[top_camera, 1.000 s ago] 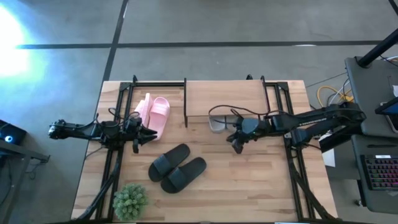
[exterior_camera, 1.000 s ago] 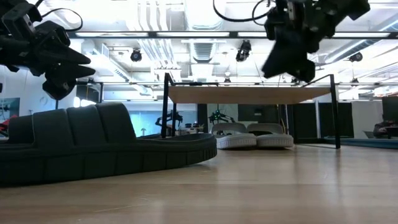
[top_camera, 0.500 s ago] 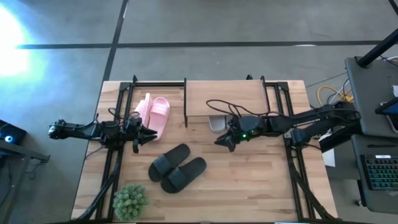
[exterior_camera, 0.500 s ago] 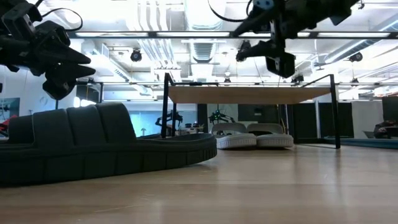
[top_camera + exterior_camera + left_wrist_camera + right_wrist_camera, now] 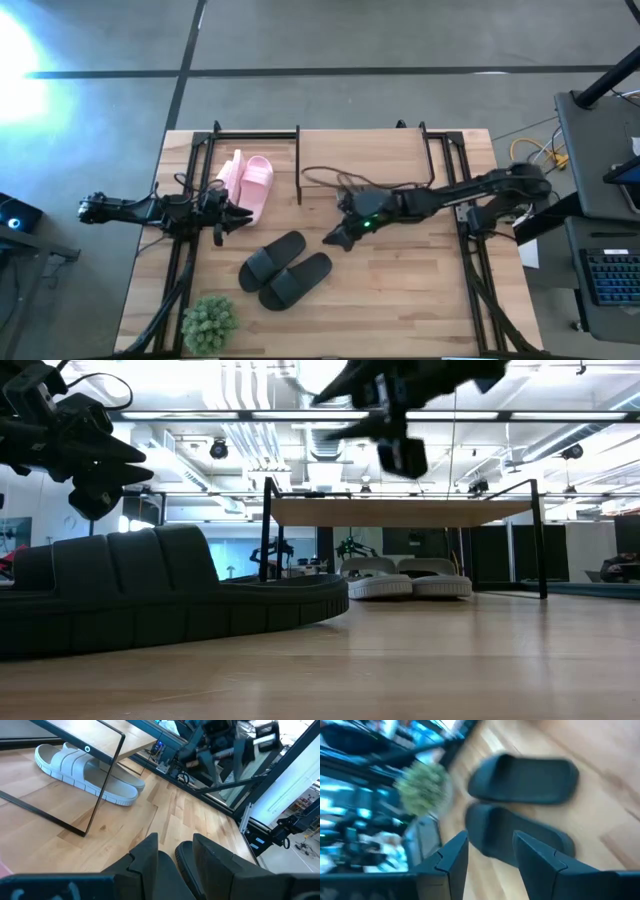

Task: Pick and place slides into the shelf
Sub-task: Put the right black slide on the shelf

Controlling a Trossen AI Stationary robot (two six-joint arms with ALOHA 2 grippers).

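Observation:
The black slides (image 5: 285,270) lie side by side, soles down, near the table's middle; the right wrist view shows them (image 5: 525,777) just ahead of the fingers. My right gripper (image 5: 333,240) (image 5: 490,847) is open and hovers above the table just right of them, touching nothing. The pink slides (image 5: 250,182) lie to the left of the shelf (image 5: 360,155). The light grey slides (image 5: 405,582) (image 5: 85,772) rest on their soles under the shelf's plank top. My left gripper (image 5: 238,212) (image 5: 167,852) waits above the table beside the pink slides, open by a narrow gap.
A small green plant (image 5: 210,322) (image 5: 422,790) stands at the table's near left corner, close to the black slides. Black frame rails (image 5: 185,250) run along both sides of the table. Bare wood (image 5: 400,290) lies right of the black slides.
My right gripper has swung from in front of the shelf, by the grey slides, toward the table's left and near edge, and now hovers beside the black slides. The slides themselves have stayed where they were.

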